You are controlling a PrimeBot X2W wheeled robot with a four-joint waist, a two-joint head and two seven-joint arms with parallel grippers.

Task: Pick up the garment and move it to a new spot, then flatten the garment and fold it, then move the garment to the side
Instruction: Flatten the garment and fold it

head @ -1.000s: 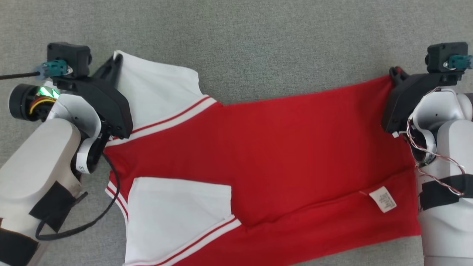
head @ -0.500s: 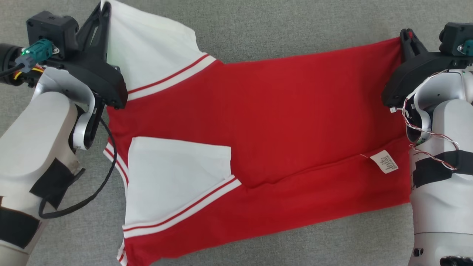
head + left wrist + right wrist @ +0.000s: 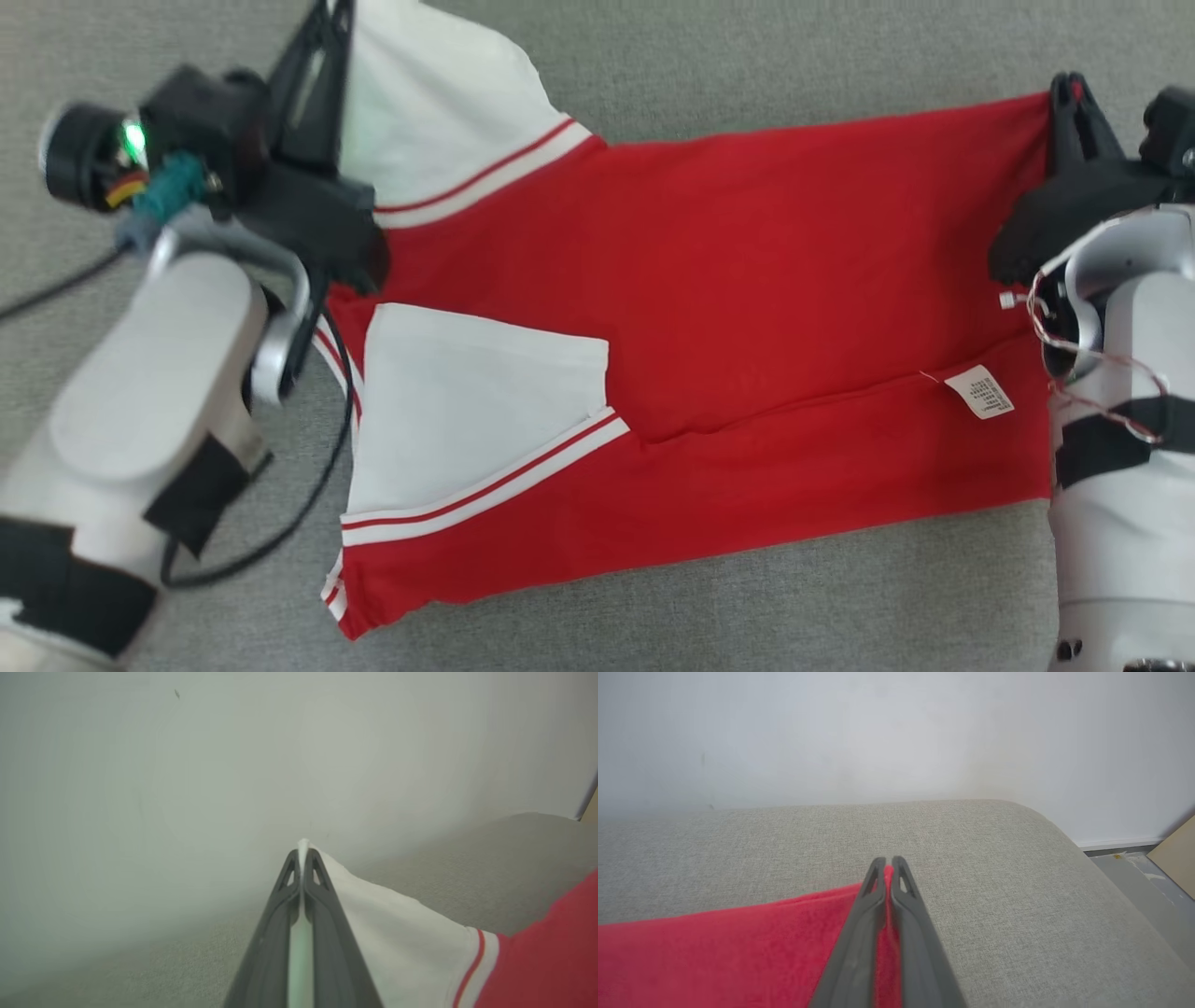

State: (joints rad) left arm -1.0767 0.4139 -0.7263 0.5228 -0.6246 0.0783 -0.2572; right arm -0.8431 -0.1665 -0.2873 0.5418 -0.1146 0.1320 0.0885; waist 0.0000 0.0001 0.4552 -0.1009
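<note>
The garment (image 3: 709, 280) is a red shirt with white sleeves and red-and-white striped trim, stretched sideways across the grey cushion, its near long edge folded over with a white care label (image 3: 980, 392) showing. My left gripper (image 3: 334, 19) is shut on the far white sleeve's edge at the upper left; in the left wrist view white cloth (image 3: 397, 924) runs between the closed fingers of the left gripper (image 3: 302, 851). At the far right my right gripper (image 3: 1072, 91) is shut on the red hem corner, and the right wrist view shows red fabric (image 3: 738, 947) pinched at the right gripper (image 3: 888, 862).
The grey fabric cushion (image 3: 747, 56) lies under everything and reaches a pale wall (image 3: 878, 732) at the back. Its rounded right end (image 3: 1064, 849) drops to a grey floor with a tan board (image 3: 1176, 854). A black cable (image 3: 280, 523) loops beside my left forearm.
Both grippers have carried the shirt's far edge farther away from me, and the near folded edge has slid that way too. The head view has also shifted, with the shirt now more to the right.
</note>
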